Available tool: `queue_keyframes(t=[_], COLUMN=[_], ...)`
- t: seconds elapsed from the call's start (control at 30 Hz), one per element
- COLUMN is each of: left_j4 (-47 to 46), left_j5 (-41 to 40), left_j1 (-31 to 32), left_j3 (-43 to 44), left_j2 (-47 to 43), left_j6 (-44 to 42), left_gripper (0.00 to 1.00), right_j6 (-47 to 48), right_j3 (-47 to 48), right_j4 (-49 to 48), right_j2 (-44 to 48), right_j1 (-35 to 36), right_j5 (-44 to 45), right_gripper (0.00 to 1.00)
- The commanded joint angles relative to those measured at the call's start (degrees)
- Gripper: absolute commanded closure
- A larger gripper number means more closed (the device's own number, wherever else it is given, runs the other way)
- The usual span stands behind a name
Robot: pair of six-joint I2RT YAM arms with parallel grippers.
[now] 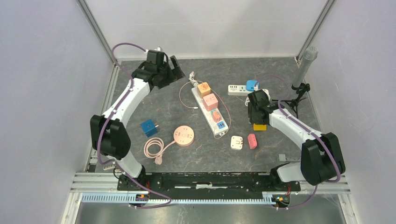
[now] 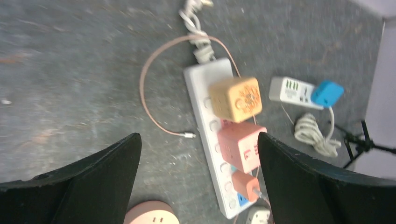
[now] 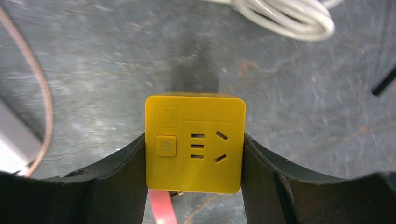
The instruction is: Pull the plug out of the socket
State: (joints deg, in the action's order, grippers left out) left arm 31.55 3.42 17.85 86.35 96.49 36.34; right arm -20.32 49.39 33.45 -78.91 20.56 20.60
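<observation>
Dark grey table point(image 1: 187, 161). Blue cube adapter point(image 1: 149, 127) at 8 o'clock. Round pink socket point(image 1: 183, 136) at 7, its pink cord point(image 1: 154, 148) coiled at its 8. White square adapter point(image 1: 236, 142) at 5, touching or just beside a small pink adapter point(image 1: 252, 140) at its 3. Short white strip point(image 1: 237, 89) at 2 carries a blue plug point(image 1: 252, 85). Grey cylinder point(image 1: 306, 65) on black tripod point(image 1: 299, 95), far right corner.

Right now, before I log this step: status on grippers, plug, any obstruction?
Left gripper open, near the power strip. Right gripper shut on yellow cube. Plugs seated in strip. Thin cable loops alongside.
</observation>
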Motion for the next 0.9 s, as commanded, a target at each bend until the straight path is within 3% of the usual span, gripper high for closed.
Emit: queue_keyframes(t=[0.0, 0.07, 0.23, 0.43, 0.53, 0.67, 0.87], left_j4=[0.9, 0.97, 1.64, -1.95, -2.68, -2.81, -2.27], left_j5=[-9.95, -9.67, -10.06, -7.63, -1.32, 1.11, 7.15], left_j1=[-2.74, -4.67, -9.59, -11.33, -11.58, -11.58, -11.43], left_j3=[0.86, 0.68, -1.71, -6.88, -6.54, -6.68, -7.18], left_j2=[-4.8, -5.8, -8.21, -11.77, -11.16, -10.66, -9.41], left_j6=[-2.33, -1.99, 1.43, 5.18, 4.25, 2.76, 0.37], left_gripper=[0.0, 0.0, 0.0, 0.0, 0.0, 0.0, 0.0], right_j6=[-4.79, -5.56, -5.39, -2.38, -0.89, 2.22, 6.46], right_j3=[-0.77, -1.19, -2.02, 0.34, 1.27, 0.73, -0.07], right_j4=[4.2, 5.28, 4.6, 1.92, 0.34, -3.72, -12.02], right_j2=[1.11, 0.48, -0.61, -1.22, -0.92, 1.51, 6.48], right_j1=[-1.2, -1.44, -1.57, -1.57, -1.62, -1.57, -1.62], right_j5=[9.5, 11.47, 13.61, 9.49, 6.58, 0.92, -11.89], right_gripper=[1.0, 0.99, 0.55, 0.27, 0.18, 0.07, 0.05])
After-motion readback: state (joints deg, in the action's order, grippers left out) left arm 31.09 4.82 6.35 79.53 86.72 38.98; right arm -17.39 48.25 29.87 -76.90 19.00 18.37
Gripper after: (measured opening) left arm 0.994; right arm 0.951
